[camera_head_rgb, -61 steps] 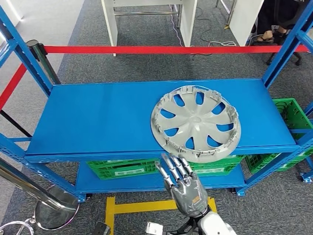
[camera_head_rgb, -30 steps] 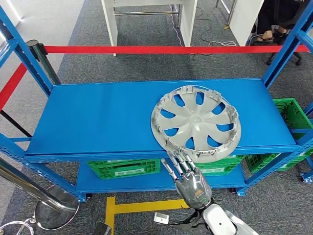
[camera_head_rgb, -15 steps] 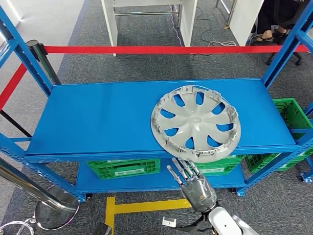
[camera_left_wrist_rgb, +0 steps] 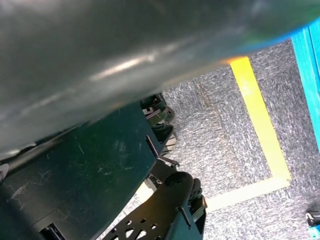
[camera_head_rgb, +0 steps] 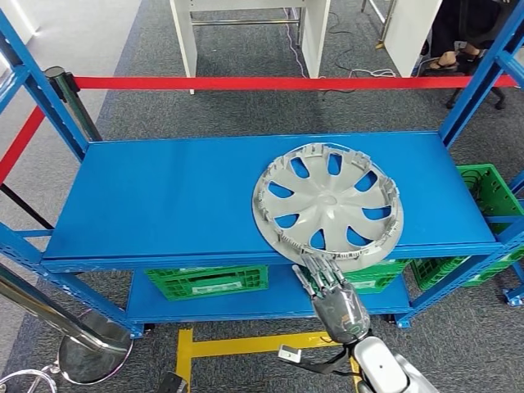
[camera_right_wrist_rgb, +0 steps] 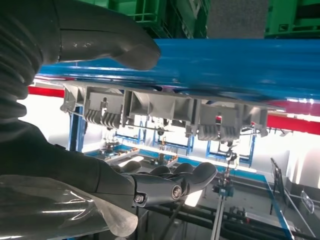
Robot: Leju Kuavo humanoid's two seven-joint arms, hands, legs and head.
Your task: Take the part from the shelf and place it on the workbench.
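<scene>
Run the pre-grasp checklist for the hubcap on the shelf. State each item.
1. Hubcap lies flat on the blue shelf, near rim overhanging the front edge: ok.
2. Right hand is at the overhanging rim, holding nothing: ok.
3. Thumb on one side of the rim, fingers on the other, rim in the gap: ok.
4. Contact with the rim: cannot tell.
5. Shelf around the hubcap free of other things: ok.
6. Workbench for placing: cannot tell.
</scene>
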